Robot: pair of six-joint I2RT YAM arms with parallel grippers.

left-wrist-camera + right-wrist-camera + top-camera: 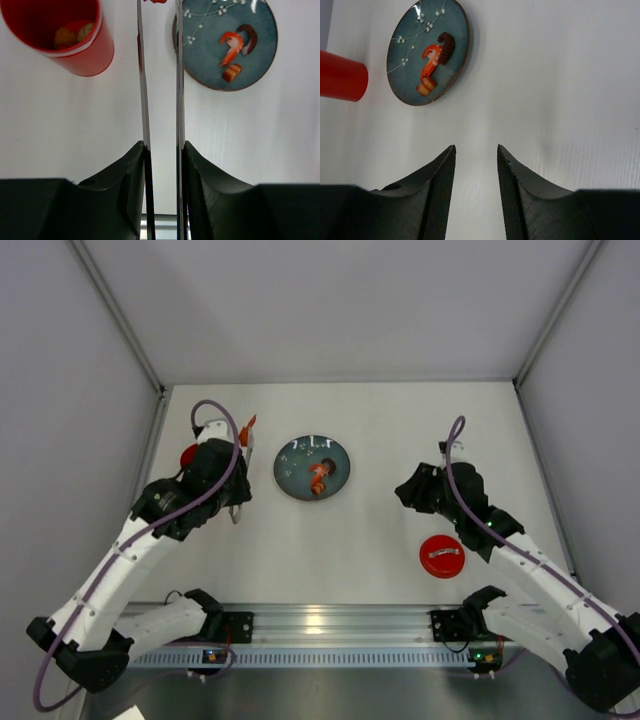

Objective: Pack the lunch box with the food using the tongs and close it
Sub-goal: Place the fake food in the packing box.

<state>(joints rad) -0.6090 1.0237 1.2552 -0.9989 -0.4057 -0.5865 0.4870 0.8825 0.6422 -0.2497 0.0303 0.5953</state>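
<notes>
Clamping tongs, L gripper sits btwn lunch box & plate

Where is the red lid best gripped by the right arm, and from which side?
Probably the grey strip across the lid, if it is raised; that is unclear. The lid lies flat, so the open right gripper should come straight down, one finger on each side of the strip.
</notes>
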